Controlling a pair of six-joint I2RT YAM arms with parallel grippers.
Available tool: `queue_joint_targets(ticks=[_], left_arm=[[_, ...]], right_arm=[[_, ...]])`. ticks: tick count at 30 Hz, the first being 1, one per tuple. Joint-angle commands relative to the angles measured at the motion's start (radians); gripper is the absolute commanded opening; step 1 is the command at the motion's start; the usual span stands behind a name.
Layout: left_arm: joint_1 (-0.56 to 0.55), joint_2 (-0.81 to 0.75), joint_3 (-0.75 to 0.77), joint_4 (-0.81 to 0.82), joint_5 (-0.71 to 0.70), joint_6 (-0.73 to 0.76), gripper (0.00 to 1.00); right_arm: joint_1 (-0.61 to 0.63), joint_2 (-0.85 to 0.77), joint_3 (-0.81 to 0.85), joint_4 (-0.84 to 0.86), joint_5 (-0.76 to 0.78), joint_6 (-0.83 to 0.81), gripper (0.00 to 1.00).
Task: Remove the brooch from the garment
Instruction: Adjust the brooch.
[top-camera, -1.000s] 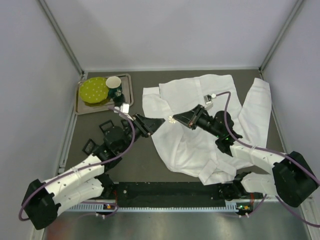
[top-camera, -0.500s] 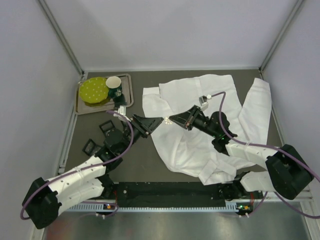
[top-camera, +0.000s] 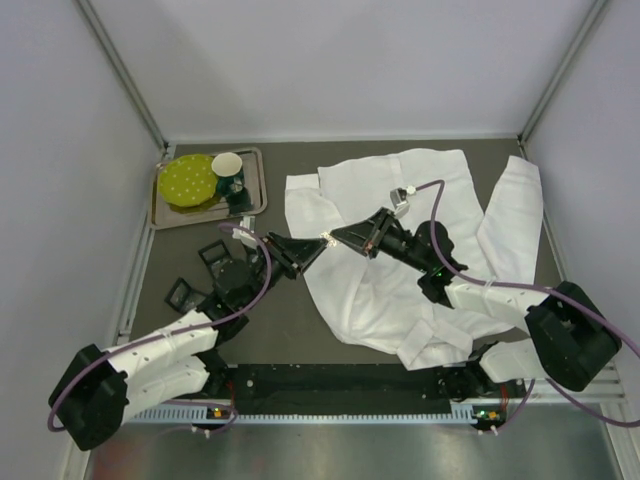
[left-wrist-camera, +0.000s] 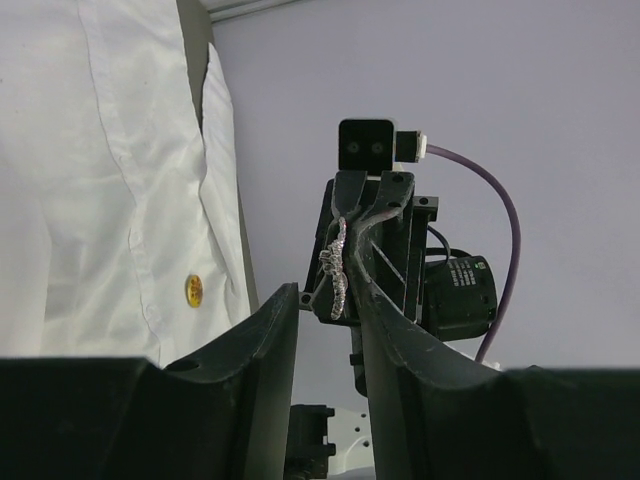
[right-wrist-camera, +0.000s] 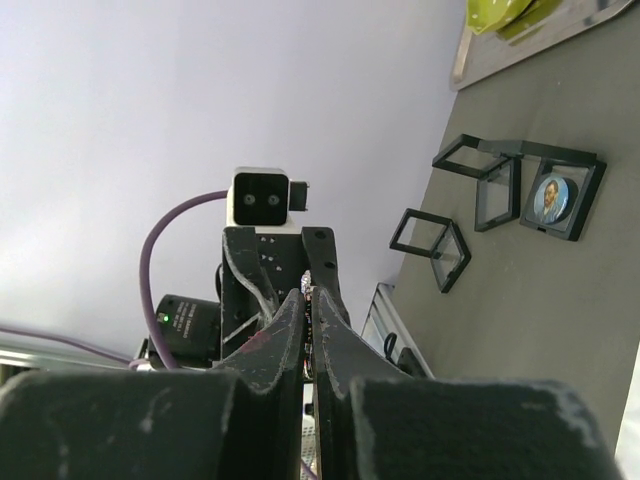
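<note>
Top external view: the white long-sleeved shirt (top-camera: 365, 295) lies spread and creased on the dark counter (top-camera: 290, 310), filling the area from the centre out toward 3 o'clock. One sleeve runs along the 3 o'clock edge. Both arms reach in from 6 o'clock and meet tip to tip just at the shirt's 9 o'clock edge. The brooch (top-camera: 326, 238) is there between the tips, a small glittering piece lifted off the cloth.

The right end effector (top-camera: 336, 237) has its fingers pressed together, pinching the brooch. In the left wrist view the silvery, stone-set piece sits upright along those dark fingertips. The left end effector (top-camera: 317, 244) faces it head-on with its fingers spread, one on either side of the brooch and of the right fingertips. A sliver of gap shows at the brooch's 9 o'clock side. Whether the other finger touches cannot be told.

On the shirt front in the left wrist view, at 9 o'clock from the brooch, a small round yellow piece (left-wrist-camera: 194, 290) sits on the cloth.

At 10 o'clock on the counter a metal tray (top-camera: 157, 212) carries a yellow-green plate (top-camera: 188, 180) and a cup (top-camera: 228, 163). Near the left arm lie small open black cases (right-wrist-camera: 430, 245). One case holds a round blue portrait badge (right-wrist-camera: 548, 198).
</note>
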Motion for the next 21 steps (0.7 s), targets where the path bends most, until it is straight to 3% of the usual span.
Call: queue_joint_targets(ticks=[1, 21], left_arm=[[0.006, -0.038, -0.007, 0.079, 0.012, -0.014, 0.35], [0.026, 0.010, -0.044, 0.197, 0.049, -0.079, 0.20]], right_arm=[[0.011, -0.010, 0.036, 0.057, 0.017, -0.018, 0.00], [0.026, 0.042, 0.056, 0.078, 0.016, -0.023, 0.00]])
